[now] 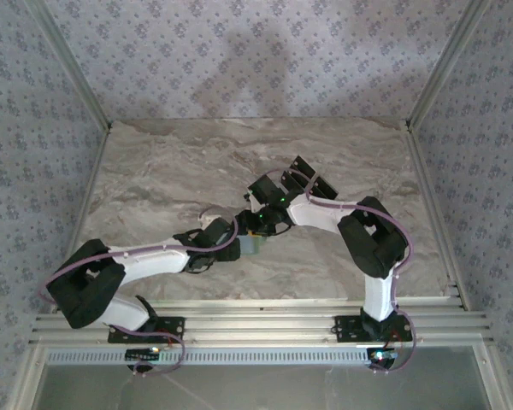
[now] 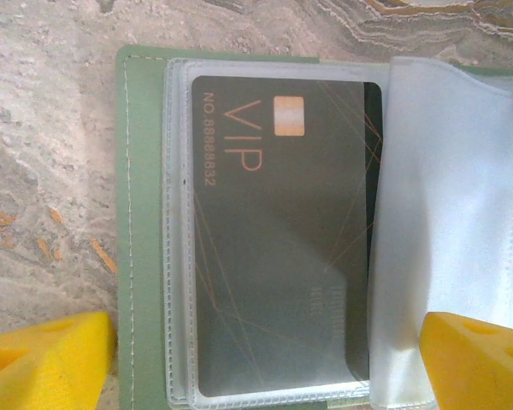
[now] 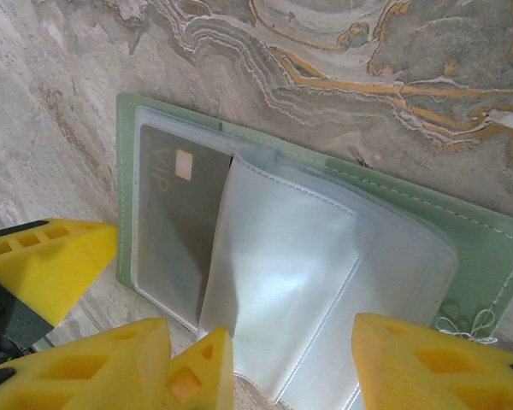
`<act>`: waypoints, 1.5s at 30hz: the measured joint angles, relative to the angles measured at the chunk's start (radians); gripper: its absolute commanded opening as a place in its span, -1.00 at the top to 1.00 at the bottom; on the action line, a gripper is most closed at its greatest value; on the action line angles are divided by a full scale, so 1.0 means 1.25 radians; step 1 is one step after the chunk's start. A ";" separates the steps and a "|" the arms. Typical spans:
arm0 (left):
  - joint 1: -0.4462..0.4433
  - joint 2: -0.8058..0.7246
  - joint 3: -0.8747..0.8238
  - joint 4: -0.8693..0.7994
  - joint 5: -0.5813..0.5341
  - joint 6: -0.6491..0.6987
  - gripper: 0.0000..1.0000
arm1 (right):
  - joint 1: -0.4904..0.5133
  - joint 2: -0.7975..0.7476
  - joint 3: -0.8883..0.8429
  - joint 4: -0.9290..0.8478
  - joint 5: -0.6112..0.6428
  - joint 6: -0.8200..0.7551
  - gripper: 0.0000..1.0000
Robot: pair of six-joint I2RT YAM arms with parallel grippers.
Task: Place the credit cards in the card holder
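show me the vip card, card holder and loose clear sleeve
vip card (image 2: 282, 256), left wrist view, middle of its dark face
card holder (image 2: 144, 213), left wrist view, green left border
clear sleeve (image 3: 274, 273), right wrist view, middle of flap

Top view high, facing down on table (image 1: 197, 154); wrist views close, share card holder (image 2: 141, 213).

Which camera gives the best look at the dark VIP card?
The left wrist view: the VIP card sits large and face-on in a clear sleeve of the card holder, lettering readable. The right wrist view catches it slanted, partly behind a loose clear flap. In the top view it is too small to tell.
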 measured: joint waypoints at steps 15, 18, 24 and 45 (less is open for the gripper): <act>0.000 0.000 0.000 0.000 0.000 0.000 -0.85 | 0.007 0.043 0.000 0.045 -0.008 0.015 -0.20; 0.000 -0.002 0.000 -0.001 0.000 0.000 -0.89 | 0.007 0.044 0.000 0.050 -0.014 0.021 -0.20; 0.000 -0.064 0.000 -0.041 -0.009 0.000 -0.95 | 0.007 0.047 0.000 0.067 -0.029 0.043 -0.20; 0.000 -0.125 0.000 -0.076 -0.033 0.002 -0.95 | 0.008 0.068 0.000 0.119 -0.068 0.095 -0.20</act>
